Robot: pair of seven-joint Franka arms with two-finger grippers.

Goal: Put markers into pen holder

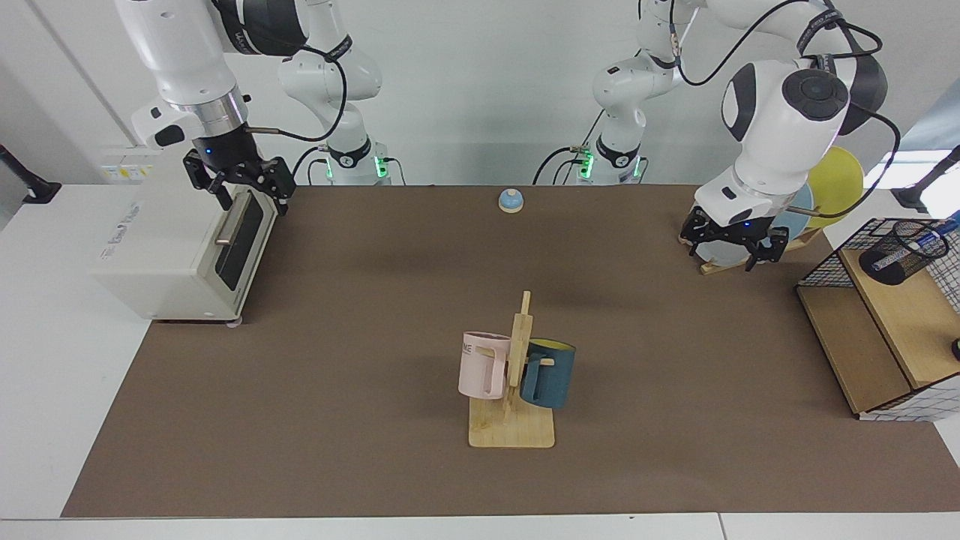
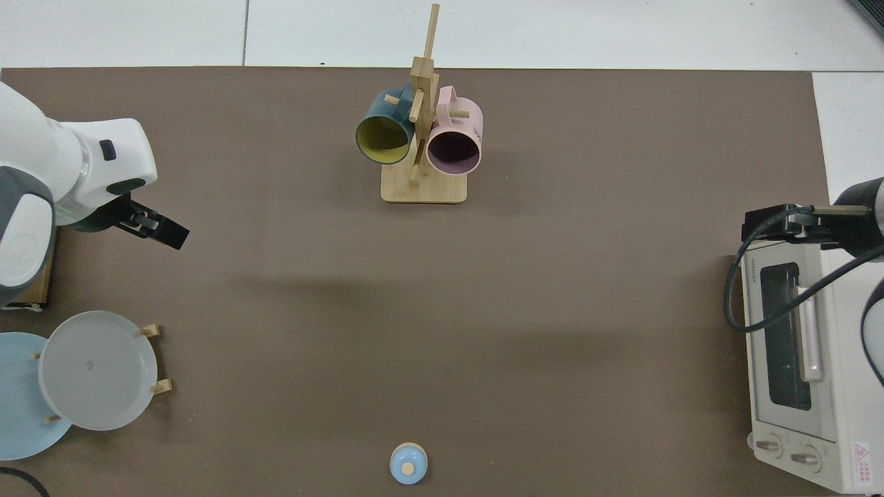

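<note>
The black mesh pen holder [image 1: 891, 259] sits on the upper wooden shelf of the wire rack at the right edge of the facing view. A white marker [image 1: 921, 245] with a blue cap leans inside it, its top poking past the rim. My left gripper [image 1: 729, 253] hangs open and empty over the mat, well apart from the holder, in front of the plate stand. The top view shows the left gripper [image 2: 157, 230] at the left; holder and marker are hidden there. My right gripper [image 1: 240, 187] waits open above the toaster oven's top front edge.
A wooden mug tree [image 1: 517, 375] holds a pink mug [image 1: 481, 365] and a dark blue mug [image 1: 549, 373] at the mat's front centre. Plates on a stand [image 2: 97, 371], a small blue bell [image 1: 510, 200], a toaster oven [image 1: 180, 251] and the wire rack [image 1: 870, 337] ring the mat.
</note>
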